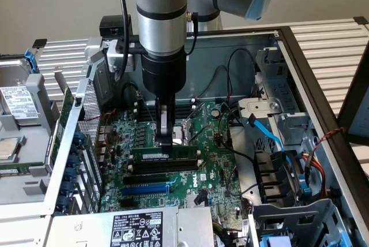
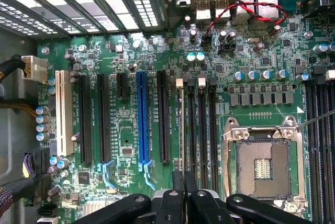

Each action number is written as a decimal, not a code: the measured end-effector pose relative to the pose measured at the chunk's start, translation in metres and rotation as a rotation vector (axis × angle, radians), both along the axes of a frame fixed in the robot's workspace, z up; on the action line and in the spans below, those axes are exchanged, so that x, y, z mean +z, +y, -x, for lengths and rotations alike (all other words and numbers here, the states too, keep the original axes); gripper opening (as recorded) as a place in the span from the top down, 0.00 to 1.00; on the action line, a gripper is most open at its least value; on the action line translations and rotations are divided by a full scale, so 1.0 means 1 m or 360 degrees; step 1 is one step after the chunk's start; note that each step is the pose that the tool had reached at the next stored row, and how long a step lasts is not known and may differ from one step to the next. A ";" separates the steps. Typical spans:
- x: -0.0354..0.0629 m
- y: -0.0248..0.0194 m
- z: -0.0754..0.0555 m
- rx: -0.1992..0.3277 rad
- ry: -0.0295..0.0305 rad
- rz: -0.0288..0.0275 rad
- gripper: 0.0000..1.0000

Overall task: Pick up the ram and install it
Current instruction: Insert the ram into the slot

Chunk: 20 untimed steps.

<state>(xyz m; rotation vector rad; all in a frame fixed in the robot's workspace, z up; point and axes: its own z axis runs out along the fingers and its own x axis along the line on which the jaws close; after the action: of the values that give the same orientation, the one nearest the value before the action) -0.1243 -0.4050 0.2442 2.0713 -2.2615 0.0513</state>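
Green ram [image 1: 184, 152] upright on its long edge among the black memory slots [image 2: 202, 140], next to the CPU socket [image 2: 260, 167] (seating impossible to judge), jaws narrowed, pinching its top edge, motherboard [image 2: 125, 145] beneath

Exterior oblique above; wrist close overhead; motherboard [image 1: 214, 143] [image 2: 125, 140] shared.

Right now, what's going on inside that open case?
The arm's gripper reaches down into the open grey metal computer case, closed on the top edge of the thin green ram stick. The stick stands on edge among the black memory slots on the green motherboard, beside the silver processor socket. Whether it is fully seated, I cannot tell.
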 end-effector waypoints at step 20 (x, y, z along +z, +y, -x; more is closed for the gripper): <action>-0.0032 0.0000 0.000 0.0032 -0.00002 -0.00001 0.88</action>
<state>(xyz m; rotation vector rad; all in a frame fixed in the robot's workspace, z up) -0.1243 -0.4050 0.2410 2.0943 -2.2408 0.0525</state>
